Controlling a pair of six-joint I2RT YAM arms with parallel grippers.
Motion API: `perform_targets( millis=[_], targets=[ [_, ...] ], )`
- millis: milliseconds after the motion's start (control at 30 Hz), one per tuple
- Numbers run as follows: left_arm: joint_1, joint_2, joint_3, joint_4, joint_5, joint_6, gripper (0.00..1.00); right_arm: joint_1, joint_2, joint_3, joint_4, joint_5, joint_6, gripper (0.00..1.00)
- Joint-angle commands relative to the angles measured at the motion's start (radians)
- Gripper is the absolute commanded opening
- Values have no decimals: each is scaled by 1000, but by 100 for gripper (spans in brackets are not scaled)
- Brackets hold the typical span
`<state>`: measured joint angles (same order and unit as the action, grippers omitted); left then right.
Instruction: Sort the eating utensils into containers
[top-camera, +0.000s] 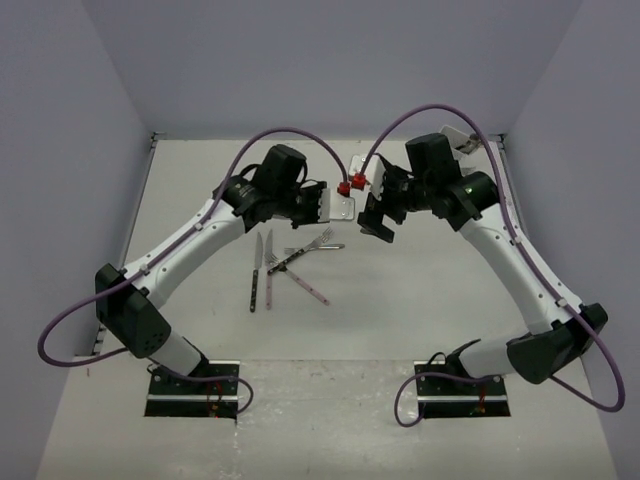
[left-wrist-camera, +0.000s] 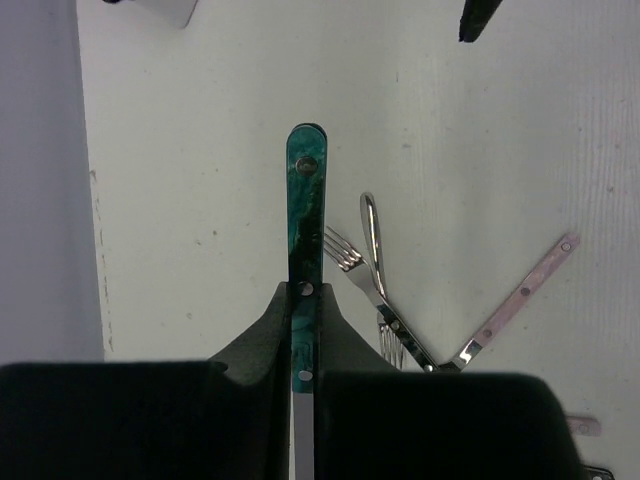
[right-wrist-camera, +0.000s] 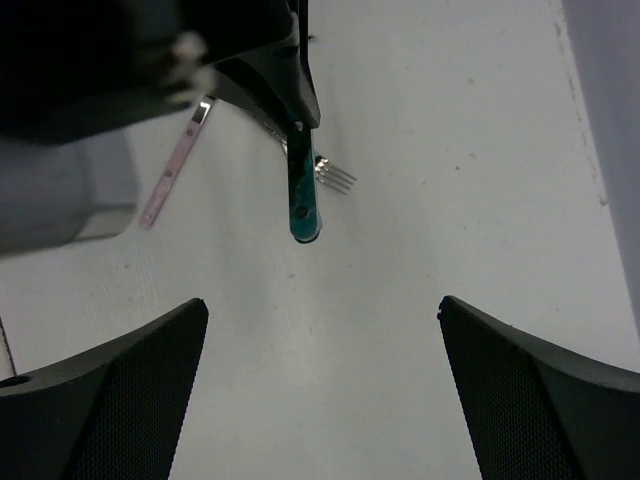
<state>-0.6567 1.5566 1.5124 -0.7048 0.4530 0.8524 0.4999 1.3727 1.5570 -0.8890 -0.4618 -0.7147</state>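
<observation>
Top external view showed the white counter (top-camera: 400, 330) with both arms reaching to its far middle, the left arm (top-camera: 190, 245) and the right arm (top-camera: 510, 260) nearly head to head. That closeness looked like the biggest risk: a further reach by either could knock wrist against wrist.

Between them were the arms' own pale wrist-camera mounts. No container showed there, so no compartments could be read. A drop made from here might land on the counter.

Loose utensils (top-camera: 283, 266) lay crossed in a small pile on the near side of the grippers, and a low sweep could scatter them.

The left jaws were clamped on a green-handled utensil (left-wrist-camera: 305, 200), gripping near where handle meets metal, with the long handle sticking out forward above the counter. Its head was hidden, so fork, knife or spoon could not be told. With that much overhang it might pivot or slip.

The right jaws stood wide apart, holding nothing, facing the handle tip. Closing off-centre could jar it loose.
</observation>
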Motion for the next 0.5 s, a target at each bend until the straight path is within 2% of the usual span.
perform_targets(
  millis=[0, 67, 133, 167, 233, 267, 333, 400, 467],
  targets=[
    [-46, -30, 2, -42, -94, 112, 0, -9, 31, 34, -99, 43, 14, 99],
    [-78, -49, -36, -56, -188, 163, 0, -29, 34, 31, -78, 58, 72, 99],
    [-135, -84, -119, -55, -319, 207, 0, -111, 31, 35, -45, -27, 98, 99],
    [-153, -98, -150, -29, -358, 221, 0, -177, 22, 28, -10, -61, 154, 99],
    [-223, -145, -264, 33, -463, 243, 0, -230, 19, 31, 69, -106, 236, 99],
    [-275, -179, -306, 74, -581, 305, 0, -263, 37, 53, 129, -124, 323, 99],
    [-317, -214, -436, 170, -707, 432, 0, -270, 78, 106, 128, -181, 388, 99],
    [-345, -259, -492, 208, -728, 515, 0, -268, 173, 234, 75, -227, 457, 99],
    [-350, -297, -515, 228, -668, 606, 0, -265, 265, 341, 19, -297, 553, 99]
  ],
)
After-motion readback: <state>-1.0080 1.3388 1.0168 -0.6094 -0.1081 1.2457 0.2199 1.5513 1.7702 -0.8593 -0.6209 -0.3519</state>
